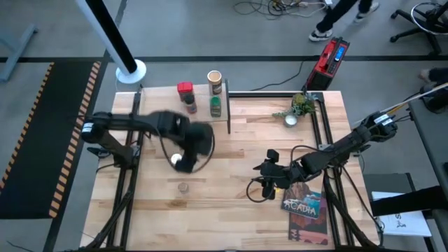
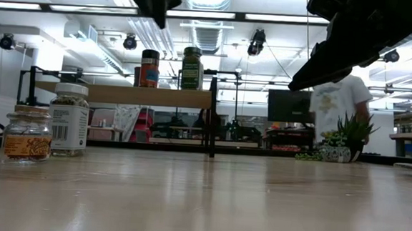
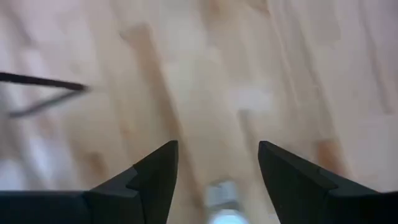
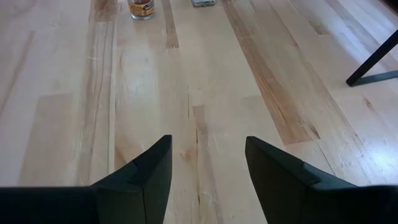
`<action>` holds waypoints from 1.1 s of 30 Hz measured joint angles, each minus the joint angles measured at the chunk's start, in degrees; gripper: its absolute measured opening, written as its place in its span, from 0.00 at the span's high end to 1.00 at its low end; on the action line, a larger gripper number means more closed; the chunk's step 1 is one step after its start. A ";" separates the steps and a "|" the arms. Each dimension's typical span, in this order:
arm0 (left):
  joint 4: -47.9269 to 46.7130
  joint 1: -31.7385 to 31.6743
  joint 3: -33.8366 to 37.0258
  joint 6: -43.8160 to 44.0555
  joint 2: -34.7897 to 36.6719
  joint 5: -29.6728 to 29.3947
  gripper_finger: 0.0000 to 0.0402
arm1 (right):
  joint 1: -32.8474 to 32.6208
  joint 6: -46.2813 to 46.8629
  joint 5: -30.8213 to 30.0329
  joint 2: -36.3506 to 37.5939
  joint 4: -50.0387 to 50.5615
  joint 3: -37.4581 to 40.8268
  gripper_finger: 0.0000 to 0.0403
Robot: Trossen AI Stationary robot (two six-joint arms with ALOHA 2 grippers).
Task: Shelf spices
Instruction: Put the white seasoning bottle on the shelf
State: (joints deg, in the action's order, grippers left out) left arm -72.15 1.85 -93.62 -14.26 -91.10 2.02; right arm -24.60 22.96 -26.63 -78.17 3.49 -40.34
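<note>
The shelf stands at the table's far left. On it are a red tin, a tan canister and a green-lidded jar. A white-capped jar and a small brown jar stand on the table in front of the shelf. My left gripper hovers open over the white-capped jar, whose cap shows between the fingers and below them. My right gripper hangs open over bare table right of centre, holding nothing.
A small plant in a white pot stands at the far right, and a book lies near the right front corner. Black frame rails run along the table's sides. Bare wood lies between the two grippers.
</note>
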 joint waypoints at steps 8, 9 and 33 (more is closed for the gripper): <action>-0.90 7.02 10.05 15.05 0.00 -1.94 0.48 | -0.02 -0.26 0.02 0.00 -1.25 0.00 0.55; -0.91 7.00 11.30 16.22 0.10 -1.99 0.47 | -0.02 -0.26 0.03 0.00 -1.23 0.00 0.55; 1.32 4.93 27.14 22.33 4.23 -9.50 0.27 | -0.13 -0.10 1.53 0.00 -1.25 0.00 0.55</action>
State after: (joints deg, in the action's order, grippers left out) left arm -70.83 6.79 -66.49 8.08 -86.86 -7.49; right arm -24.73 22.86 -25.10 -78.17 2.24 -40.34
